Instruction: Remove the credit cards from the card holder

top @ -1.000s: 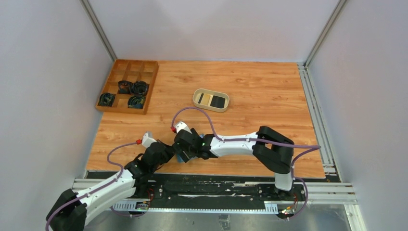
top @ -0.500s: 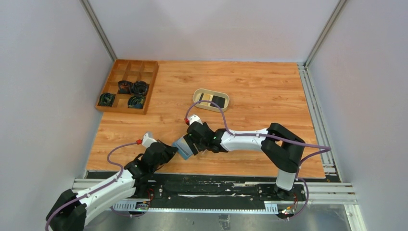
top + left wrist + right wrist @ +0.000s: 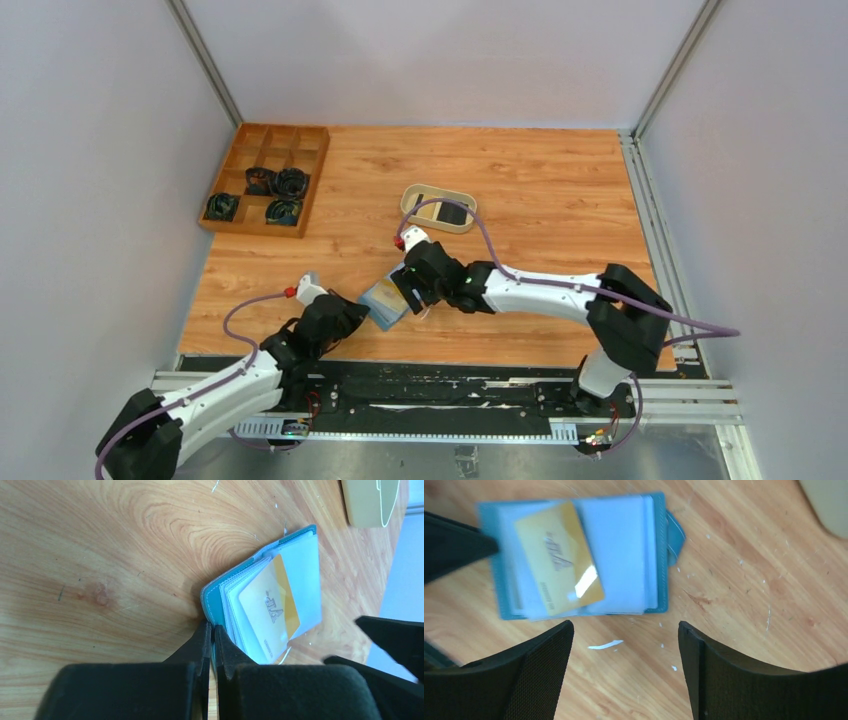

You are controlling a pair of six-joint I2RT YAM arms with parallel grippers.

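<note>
Wood table (image 3: 540,180), card holder (image 3: 624,555) holding gold card (image 3: 559,557)

You have bright, even light with soft shadows on the table (image 3: 540,180). In your right wrist view the card holder (image 3: 619,555) is smeared by motion blur, with glare on its gold card (image 3: 559,560). Your left wrist view is sharp.

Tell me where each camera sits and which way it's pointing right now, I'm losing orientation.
Top external: fixed above and behind the bases, looking down on the table; left arm is cut off at the bottom left, right arm shows nearly whole.
Left wrist: low over the table, looking along the left gripper, shut on the card holder edge.
Right wrist: above the card holder, looking down past the open right gripper.
Shared: both wrist views show the opened card holder and its gold card.
</note>
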